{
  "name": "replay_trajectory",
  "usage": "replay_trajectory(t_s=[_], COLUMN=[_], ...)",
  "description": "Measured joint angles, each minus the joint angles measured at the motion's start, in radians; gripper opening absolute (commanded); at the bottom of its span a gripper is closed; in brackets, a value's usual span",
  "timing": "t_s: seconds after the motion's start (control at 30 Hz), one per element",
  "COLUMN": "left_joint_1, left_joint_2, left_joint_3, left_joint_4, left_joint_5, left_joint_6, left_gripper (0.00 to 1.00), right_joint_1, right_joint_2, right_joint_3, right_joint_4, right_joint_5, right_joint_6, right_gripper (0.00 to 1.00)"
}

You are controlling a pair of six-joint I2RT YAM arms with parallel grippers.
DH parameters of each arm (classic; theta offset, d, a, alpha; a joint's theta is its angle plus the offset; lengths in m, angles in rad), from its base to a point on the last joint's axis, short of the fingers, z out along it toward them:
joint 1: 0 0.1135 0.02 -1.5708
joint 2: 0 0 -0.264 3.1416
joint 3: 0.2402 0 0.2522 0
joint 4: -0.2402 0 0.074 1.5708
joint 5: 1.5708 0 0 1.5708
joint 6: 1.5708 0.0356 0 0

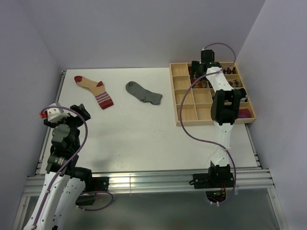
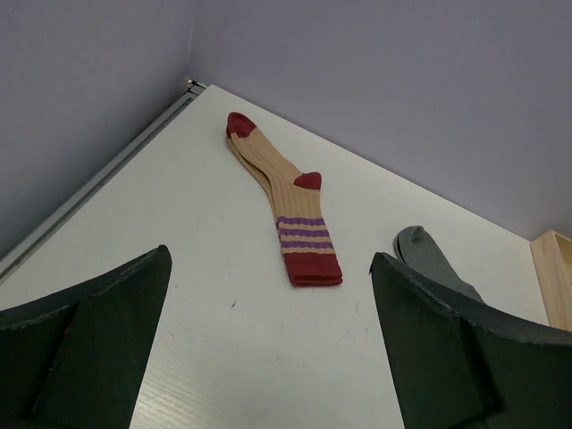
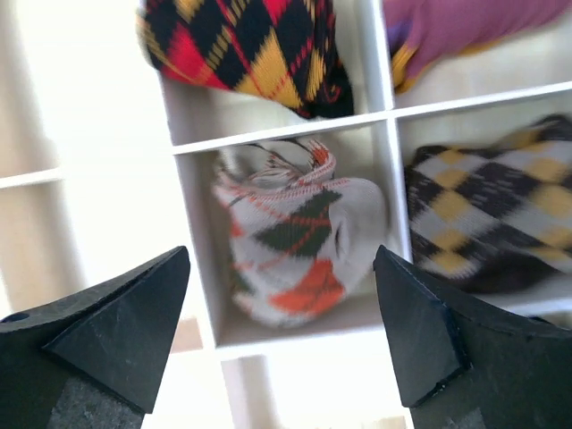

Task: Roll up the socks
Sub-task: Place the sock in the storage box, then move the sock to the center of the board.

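The right claw (image 3: 281,335) hangs released and empty over one cell of the tray (image 1: 173,93). Straight below it, inside that cell and clear of both fingers, sits a pale argyle bundle (image 3: 295,241) with orange and dark diamonds. The cell beyond holds a black, red and yellow bundle (image 3: 250,45), the cell to the right a brown and yellow one (image 3: 492,214), and a magenta one (image 3: 465,27) lies far right. The left claw (image 2: 268,357) is also released and holds nothing, above the near left of the table (image 1: 144,139). Beyond it the beige sock (image 2: 281,201) lies flat, toe farthest. The grey sock (image 2: 433,264) lies to its right, apart from it, between it and the tray.
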Motion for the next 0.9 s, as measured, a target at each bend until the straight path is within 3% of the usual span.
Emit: replay_trajectory(t_s=[0.17,0.47,0.57,0.7,0.9], left_joint_1=[0.0,0.0,0.0,0.0,0.0], left_joint_2=[-0.014,-0.022,0.014,0.077,0.134], left_joint_3=[0.0,0.0,0.002,0.008,0.019], left_joint_4=[-0.002,-0.016,-0.037,-0.075,-0.112], left_joint_5=[0.002,0.001,-0.001,0.01,0.045], left_joint_6=[0.0,-0.023,-0.045,-0.067,-0.072], left_gripper=[0.99,0.99,1.0,0.99,0.99], right_joint_1=[0.0,0.044,0.141,0.294,0.449], right_joint_2=[-0.138,-0.43,-0.447,-0.424,-0.328], right_joint_3=[-0.025,-0.293,-0.341,-0.377,-0.337], right_joint_4=[0.01,0.083,0.095,0.097,0.1], right_joint_5=[-0.008,-0.114,-0.111,-0.109,-0.08], right_joint_6=[0.012,0.06,0.067,0.086,0.117], right_gripper=[0.9,0.68,0.56,0.54,0.37])
